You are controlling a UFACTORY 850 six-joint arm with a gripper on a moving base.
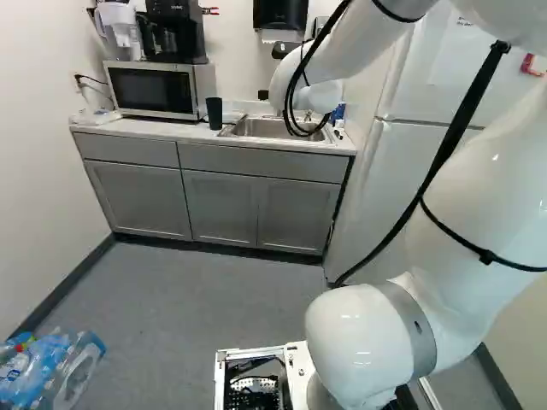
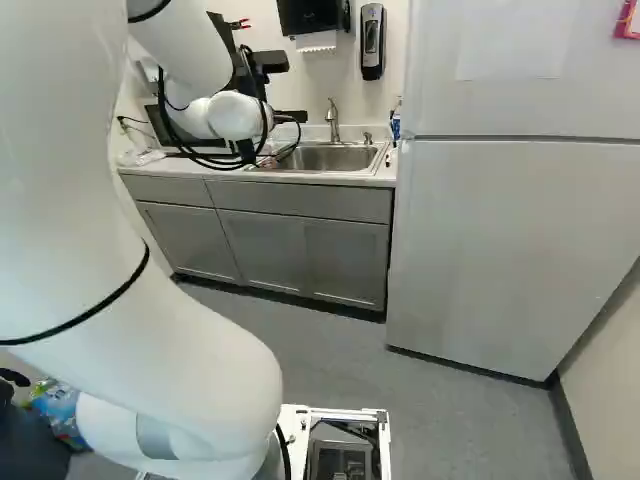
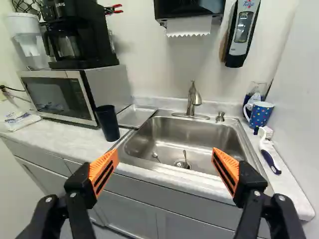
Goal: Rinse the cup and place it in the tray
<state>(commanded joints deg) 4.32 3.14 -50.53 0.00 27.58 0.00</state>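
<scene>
- Fridge: tall, white, to the claw's right.
- Grey cabinets: below and ahead of the claw, under the counter.
- Counter: pale top, running across ahead of the claw; carries all the small ware noted below.
- Sink: steel, set in the counter, straight ahead of the claw, basin showing between the two fingers.
- Microwave: ahead of the claw and off to its left, on the counter.
- Coffee maker: black, on top of the microwave, ahead and left of the claw.
- Claw: fingers well apart, orange pads facing each other, nothing gripped.
- Tray: flat, metal, ahead of the claw's left finger, between microwave and sink.
- Soap dispenser: on the wall, ahead of the claw and above the right finger.
- Tap: ahead of the claw at the back of the sink, between the lines of the fingers.
- Cup: dark, upright on the counter, just beyond the left finger's tip, beside the tray; clear of the claw.
- Mug: blue, spotted, ahead and right of the claw, past the sink.
- Brush: beyond the right finger, lying beside the sink.
</scene>
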